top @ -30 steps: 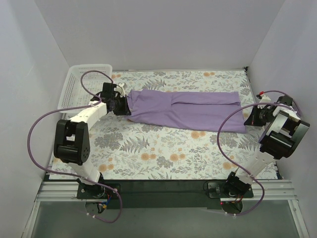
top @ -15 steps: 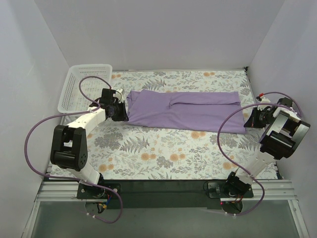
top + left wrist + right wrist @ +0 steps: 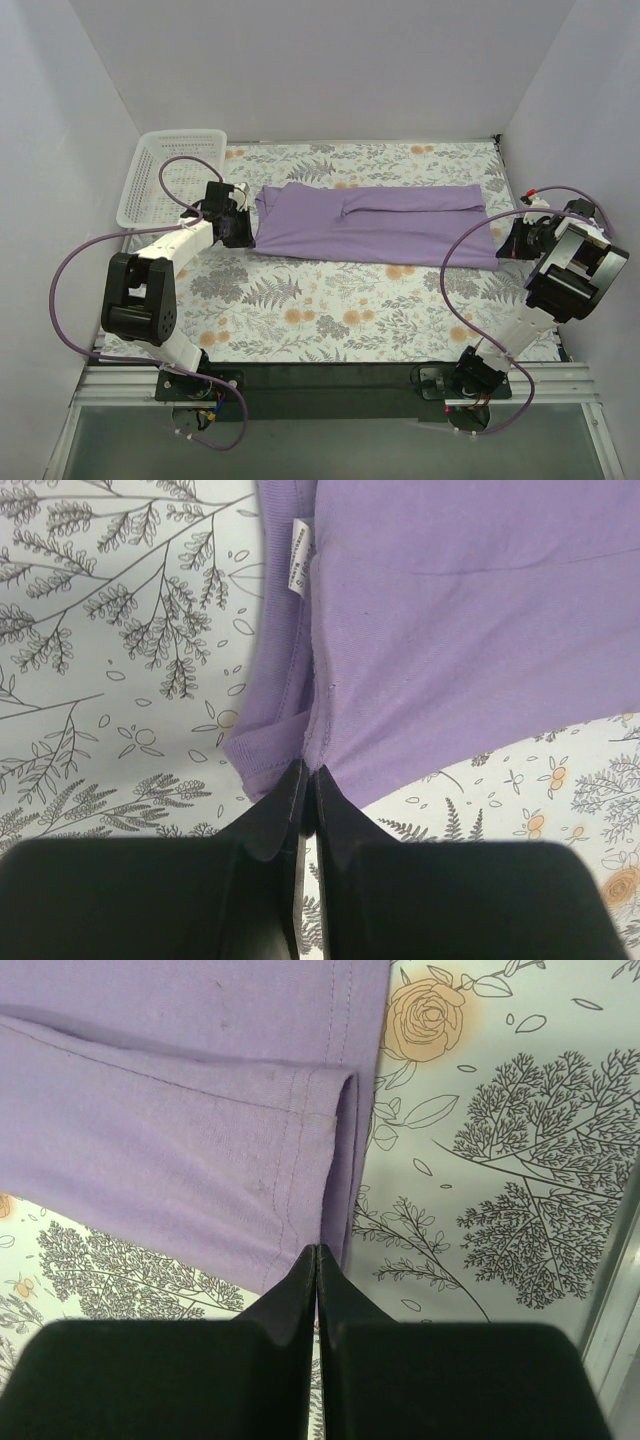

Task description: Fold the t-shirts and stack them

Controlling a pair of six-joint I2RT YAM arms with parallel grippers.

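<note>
The plain lavender-purple cotton t-shirt [image 3: 370, 222] lies stretched across the upper centre. The left gripper [image 3: 308, 772] and right gripper [image 3: 317, 1250] pinch its ends. The left has drawn the collar end slightly lower-left, flattening it, apparently for folding.

Item: one small white neck label [image 3: 297, 558], sewn inside the collar of the lavender t-shirt [image 3: 450, 630], upper centre-left of left wrist view. Print present, too small to read. No other legible text.
</note>
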